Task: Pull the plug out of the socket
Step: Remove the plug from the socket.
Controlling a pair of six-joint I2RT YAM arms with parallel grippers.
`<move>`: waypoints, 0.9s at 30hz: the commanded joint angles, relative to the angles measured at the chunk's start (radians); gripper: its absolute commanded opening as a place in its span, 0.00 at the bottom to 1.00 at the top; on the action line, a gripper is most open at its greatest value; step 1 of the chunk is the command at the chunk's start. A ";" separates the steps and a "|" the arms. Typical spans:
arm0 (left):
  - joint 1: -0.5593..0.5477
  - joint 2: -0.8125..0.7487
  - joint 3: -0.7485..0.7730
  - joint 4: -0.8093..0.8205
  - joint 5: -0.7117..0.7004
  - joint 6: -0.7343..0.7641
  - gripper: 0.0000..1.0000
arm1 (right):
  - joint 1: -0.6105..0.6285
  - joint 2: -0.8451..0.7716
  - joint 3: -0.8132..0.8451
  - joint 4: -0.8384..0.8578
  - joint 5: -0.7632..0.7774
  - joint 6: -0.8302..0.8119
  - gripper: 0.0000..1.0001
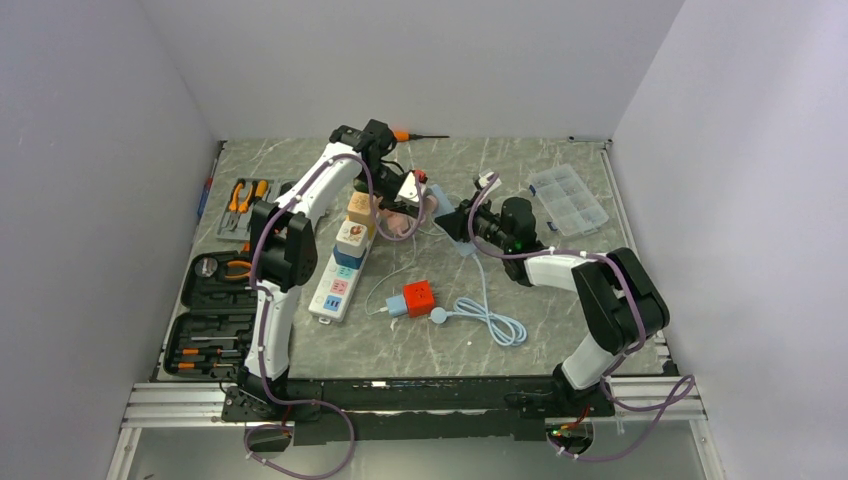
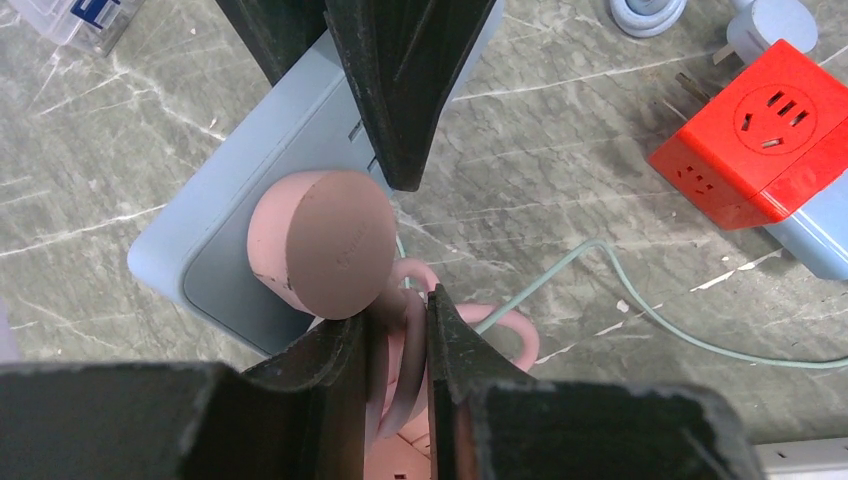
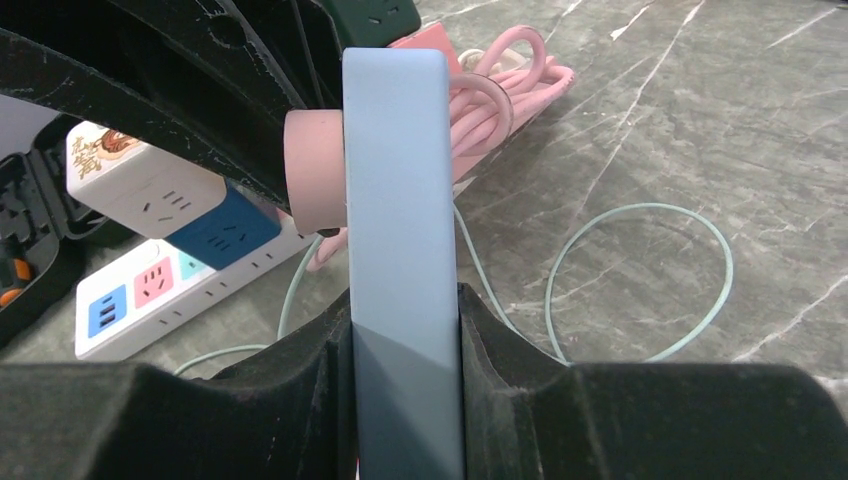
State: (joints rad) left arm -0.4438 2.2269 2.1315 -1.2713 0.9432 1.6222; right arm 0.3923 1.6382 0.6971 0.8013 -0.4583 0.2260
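A round pink plug (image 2: 325, 245) sits seated in a light blue socket block (image 2: 195, 255). My left gripper (image 2: 400, 312) is shut on the plug's pink cable (image 2: 452, 300) right beside the plug. My right gripper (image 3: 405, 320) is shut on the socket block (image 3: 400, 190), which stands edge-on between its fingers, with the plug (image 3: 315, 170) flush on its left face. In the top view both grippers meet at the table's middle back: left gripper (image 1: 410, 190), right gripper (image 1: 455, 218), with coiled pink cable (image 1: 398, 224) below them.
A white power strip (image 1: 338, 285) carrying several adaptors lies left of centre. A red cube socket (image 1: 418, 297) and a coiled pale cable (image 1: 492, 322) lie in front. A clear organiser box (image 1: 568, 198) is at back right. Tool cases (image 1: 208, 310) and pliers (image 1: 243, 198) line the left edge.
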 commanded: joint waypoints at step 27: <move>-0.078 -0.117 0.016 -0.301 0.256 0.064 0.00 | -0.082 0.016 0.028 -0.193 0.660 0.033 0.00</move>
State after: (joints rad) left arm -0.5167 2.1845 2.1338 -1.4654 1.0737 1.6627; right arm 0.2932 1.7153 0.7483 0.5316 0.1677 0.2459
